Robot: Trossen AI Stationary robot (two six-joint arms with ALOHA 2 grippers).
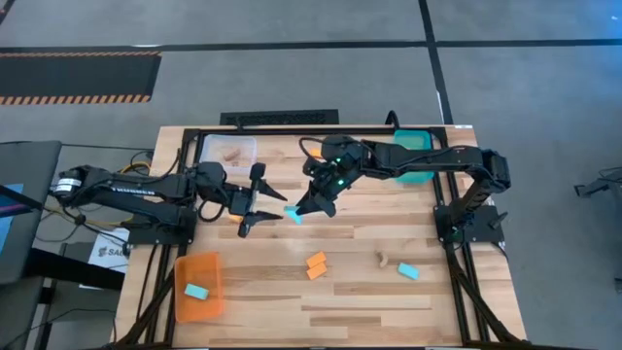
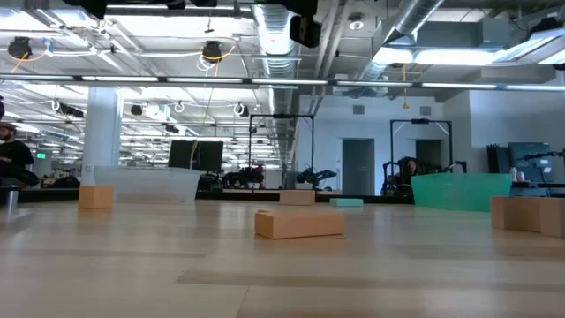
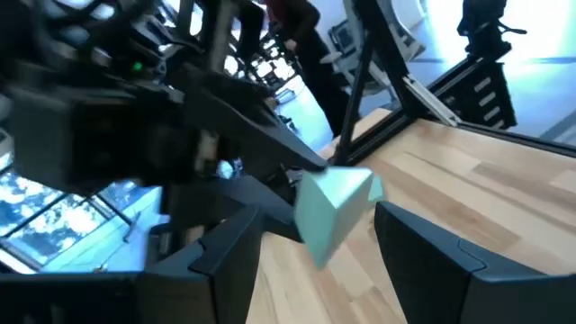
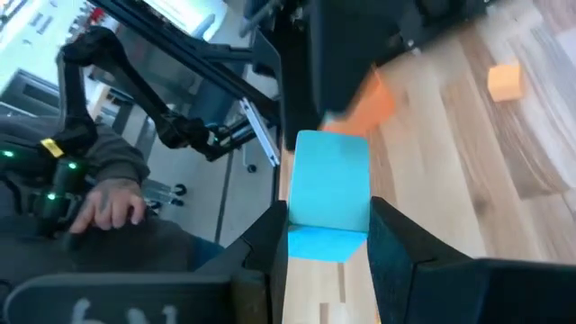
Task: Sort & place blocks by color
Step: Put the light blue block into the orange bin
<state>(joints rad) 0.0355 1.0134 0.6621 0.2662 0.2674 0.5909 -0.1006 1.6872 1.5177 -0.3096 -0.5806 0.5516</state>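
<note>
Item: light blue block (image 4: 330, 193), clamped between the right gripper (image 1: 296, 213) fingers above the table (image 1: 369, 292) centre, its long axis running out along the fingers. We note the right arm stretched from the teal tray (image 1: 412, 156). Left gripper (image 1: 272, 199), fingers spread wide and empty, faces the block just beside it.

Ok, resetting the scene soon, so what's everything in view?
orange tray: one, orange, left side, holding a blue block
clear tray: one, clear, holds tan blocks
teal tray: one, teal, under right arm
orange blocks: two, orange, table middle
loose blue block: one, light blue, right side
tan block: one, tan, beside it
held blue block: one, light blue, table centre
right end effector: one, dark, shut on that block
left end effector: one, dark, open, facing it
</note>
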